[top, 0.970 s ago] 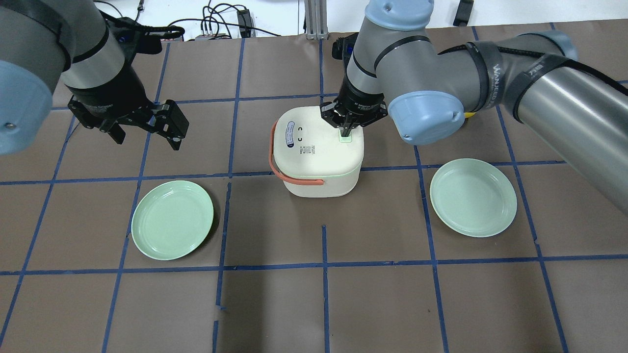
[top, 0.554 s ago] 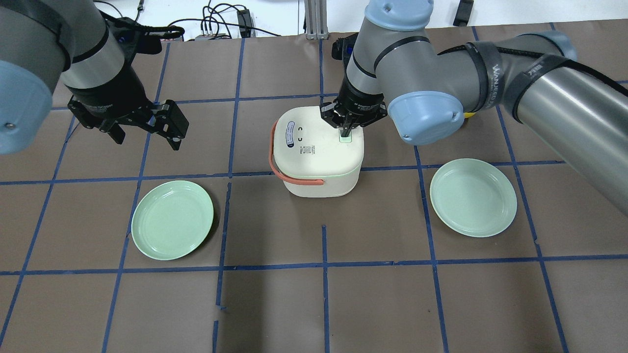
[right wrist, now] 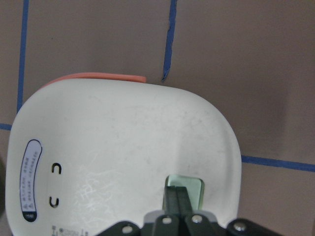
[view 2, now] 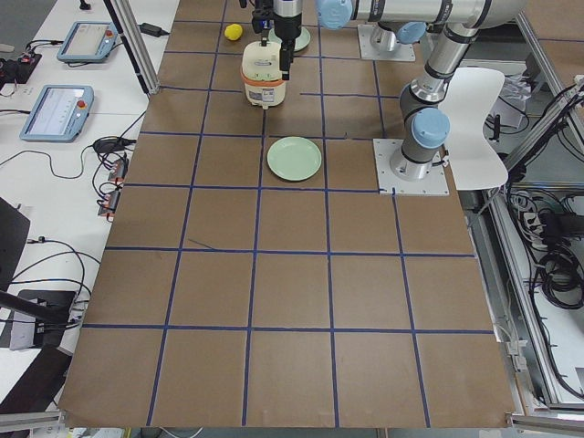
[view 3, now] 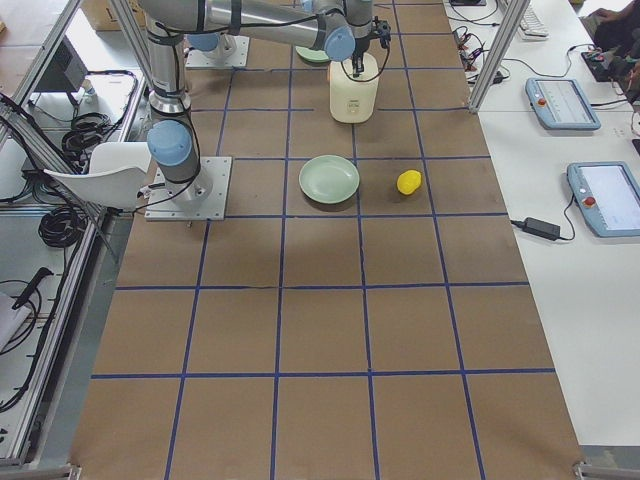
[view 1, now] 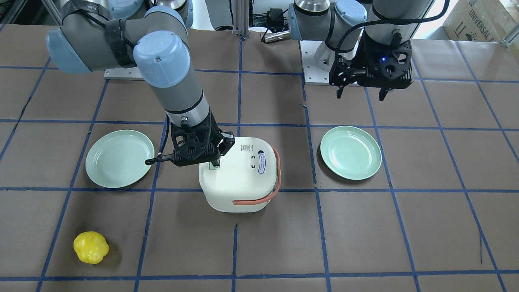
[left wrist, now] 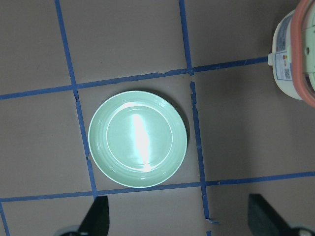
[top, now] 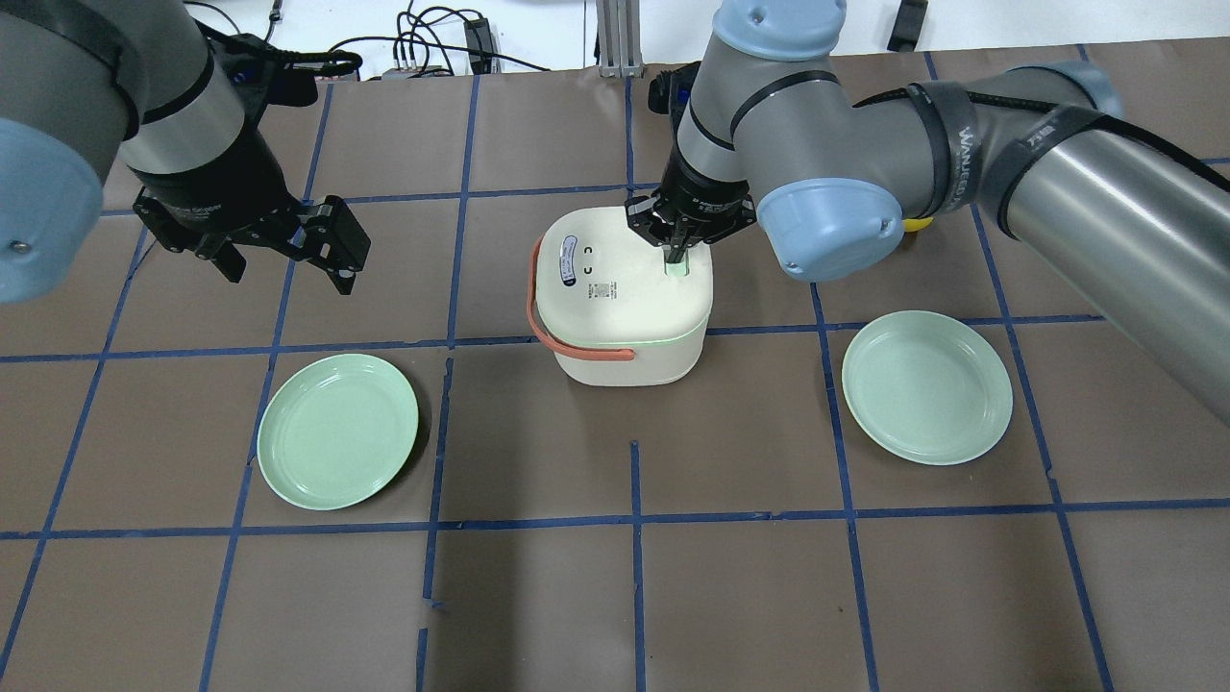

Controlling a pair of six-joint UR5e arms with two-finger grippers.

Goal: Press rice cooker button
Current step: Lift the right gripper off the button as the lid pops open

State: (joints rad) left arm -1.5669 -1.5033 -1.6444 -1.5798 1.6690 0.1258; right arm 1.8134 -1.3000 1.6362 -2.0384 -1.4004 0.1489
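Note:
The white rice cooker (top: 615, 298) with an orange-red handle (top: 534, 317) stands mid-table; it also shows in the front view (view 1: 239, 182). Its lid sits slightly raised, with a thin mint-green rim (top: 634, 338) showing under the front edge. My right gripper (top: 676, 256) is shut and empty, with its tips on the mint-green button (top: 680, 272) at the lid's right edge. The right wrist view shows the closed fingers (right wrist: 177, 201) over the button (right wrist: 192, 184). My left gripper (top: 288, 272) is open and empty, hovering to the cooker's left.
One mint-green plate (top: 338, 431) lies front left and another (top: 927, 386) front right of the cooker. The left wrist view looks down on the left plate (left wrist: 138, 145). A yellow object (view 1: 91, 247) lies beyond the right plate.
The cooker's lid has lifted slightly, so a mint-green rim line now shows under its front edge. My right gripper has shifted a little with it. The left arm has not moved.

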